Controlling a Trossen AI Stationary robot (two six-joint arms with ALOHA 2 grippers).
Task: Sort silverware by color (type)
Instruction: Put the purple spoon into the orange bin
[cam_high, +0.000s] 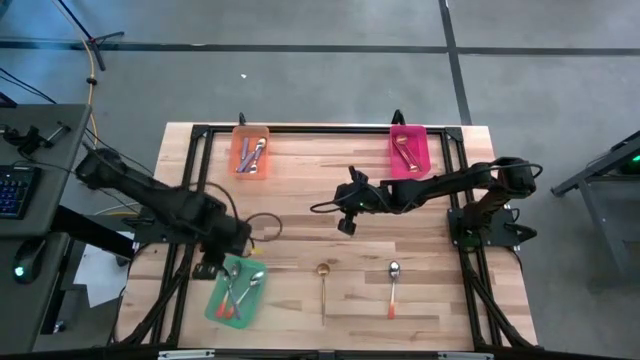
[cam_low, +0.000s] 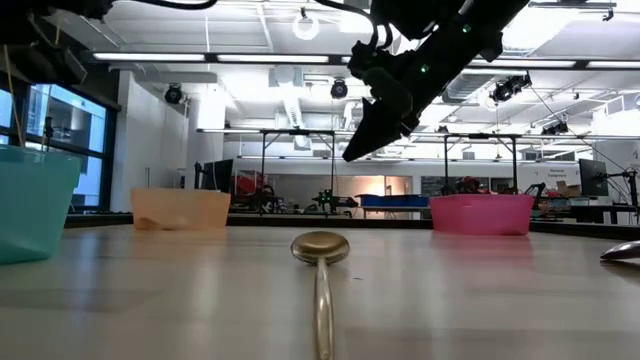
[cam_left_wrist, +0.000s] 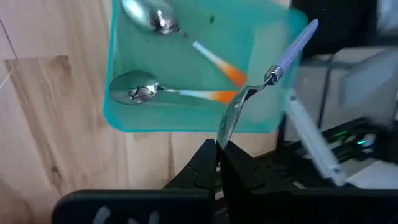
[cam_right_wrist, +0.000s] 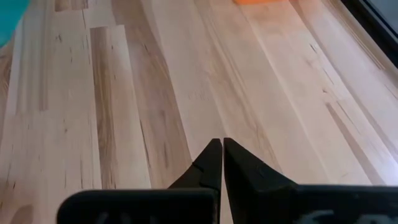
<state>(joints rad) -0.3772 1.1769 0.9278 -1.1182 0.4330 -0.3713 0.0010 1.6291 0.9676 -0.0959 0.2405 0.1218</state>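
While clamped, slim purple-handled spoon (cam_left_wrist: 283, 62), glossy green tray (cam_left_wrist: 261, 121)

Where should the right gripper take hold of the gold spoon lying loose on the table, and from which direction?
Grip the gold spoon at mid-handle, coming straight down from above with the fingers straddling the handle. It lies flat on the wooden table, bowl toward the far trays, thin handle toward the near edge, nothing touching it. The right gripper hangs shut over the table's middle, so it would probably need to open first.

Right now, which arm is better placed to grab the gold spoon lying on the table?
Right. The right gripper hangs empty above the table, near the gold spoon. The left gripper is busy holding a purple-handled spoon over the green tray.
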